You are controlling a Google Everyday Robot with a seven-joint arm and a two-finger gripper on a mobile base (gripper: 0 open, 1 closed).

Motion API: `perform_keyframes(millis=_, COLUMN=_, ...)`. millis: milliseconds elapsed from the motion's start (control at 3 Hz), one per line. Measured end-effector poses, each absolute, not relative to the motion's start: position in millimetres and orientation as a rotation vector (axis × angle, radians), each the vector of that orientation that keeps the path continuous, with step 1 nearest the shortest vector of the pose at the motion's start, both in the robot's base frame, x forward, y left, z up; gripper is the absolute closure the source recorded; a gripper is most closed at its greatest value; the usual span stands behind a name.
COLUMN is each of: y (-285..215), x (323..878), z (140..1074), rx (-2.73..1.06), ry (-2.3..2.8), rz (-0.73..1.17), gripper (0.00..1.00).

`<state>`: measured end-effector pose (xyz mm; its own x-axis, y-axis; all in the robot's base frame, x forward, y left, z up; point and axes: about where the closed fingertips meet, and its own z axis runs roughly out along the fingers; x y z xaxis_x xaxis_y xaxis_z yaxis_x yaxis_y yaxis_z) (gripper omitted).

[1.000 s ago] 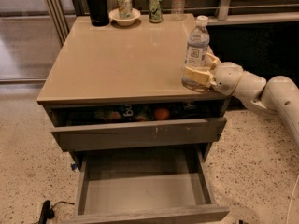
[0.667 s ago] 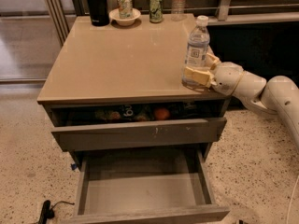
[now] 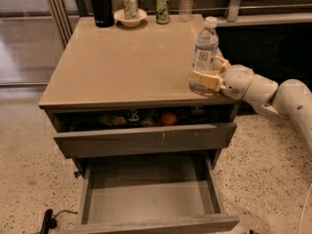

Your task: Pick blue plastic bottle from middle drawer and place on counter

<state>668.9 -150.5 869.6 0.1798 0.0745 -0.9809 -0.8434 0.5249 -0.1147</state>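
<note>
Bottle stands upright, long axis vertical, right of frame centre, base on the counter by its right edge. Gripper comes in from the right, fingers opening around the bottle's lower body. Drawer open at frame bottom.
</note>
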Motion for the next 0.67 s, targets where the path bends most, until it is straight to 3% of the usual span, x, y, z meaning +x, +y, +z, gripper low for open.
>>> perform_keyframes(millis=333, y=-150.4, x=668.9, z=869.6, rx=-0.791, ry=1.222, rz=0.754, gripper=0.05)
perform_keyframes(millis=667, y=-150.1, x=668.9, z=869.7, rx=-0.792, ry=1.222, rz=0.755, gripper=0.00)
